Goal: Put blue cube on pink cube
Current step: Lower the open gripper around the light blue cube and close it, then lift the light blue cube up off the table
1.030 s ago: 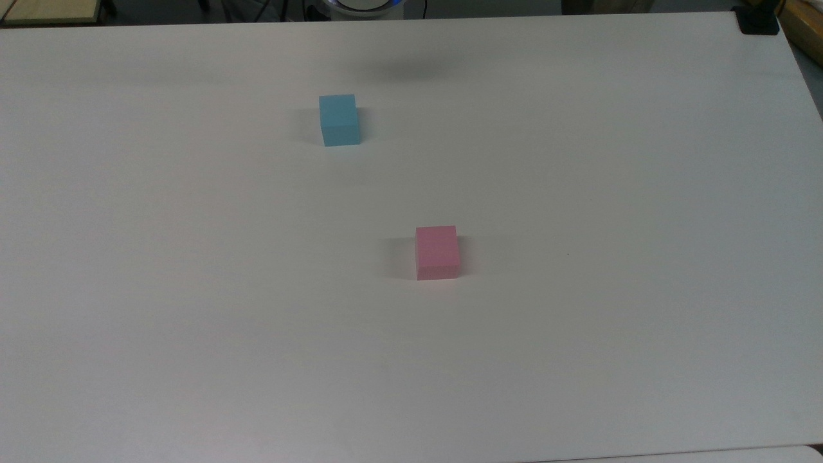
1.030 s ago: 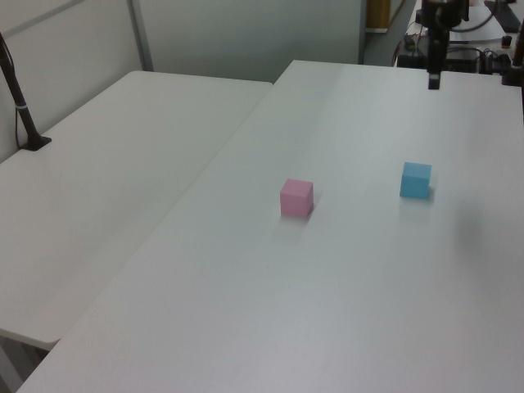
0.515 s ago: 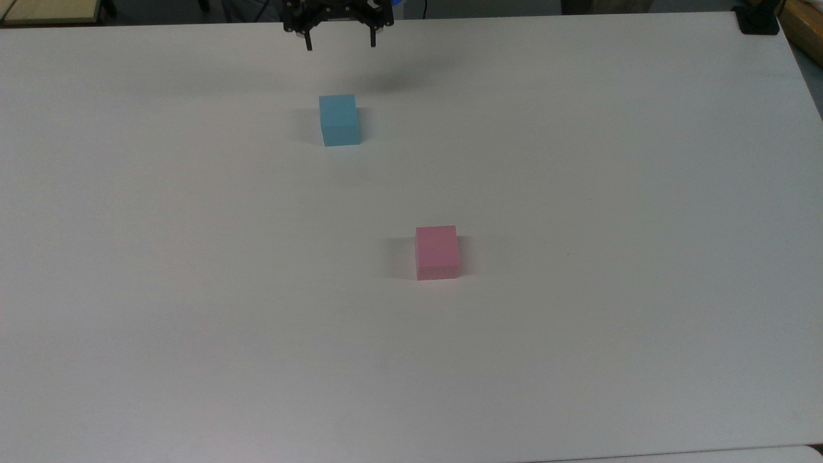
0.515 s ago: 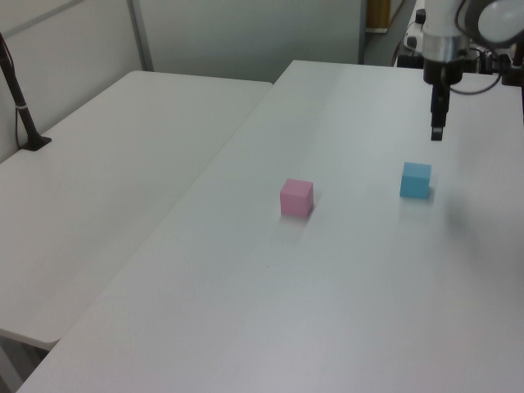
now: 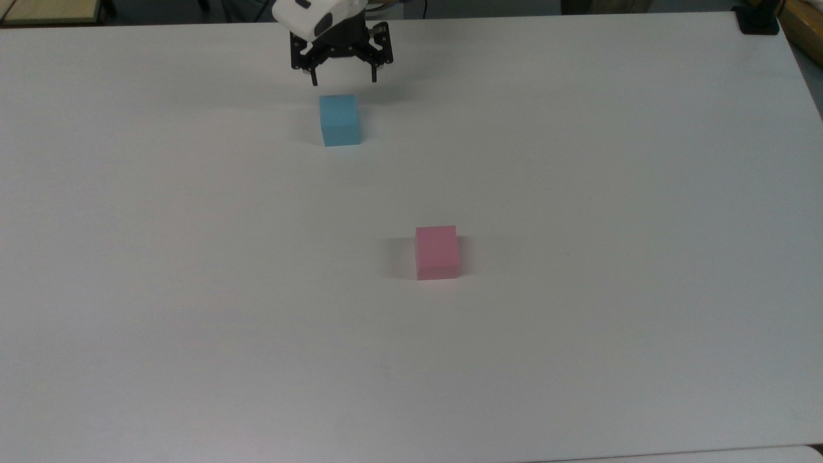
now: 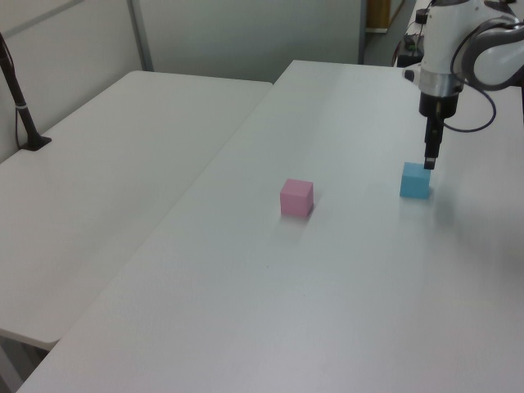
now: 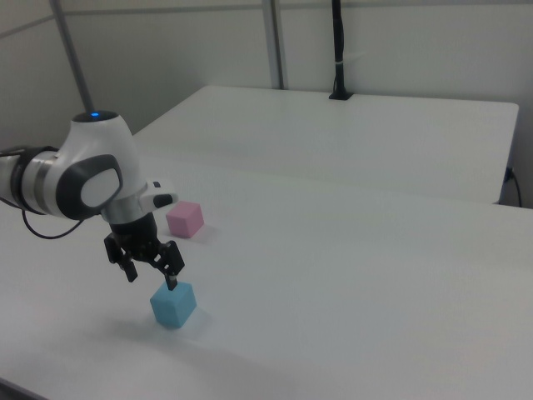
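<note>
White-and-grey rounded arm with blue light, black cable, black two-fingered hand.

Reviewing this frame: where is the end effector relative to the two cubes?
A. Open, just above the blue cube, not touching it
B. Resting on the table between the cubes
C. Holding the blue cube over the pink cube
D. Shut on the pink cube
A. The end effector hangs with its fingers spread just above the blue cube, which sits on the table apart from the pink cube.
</note>
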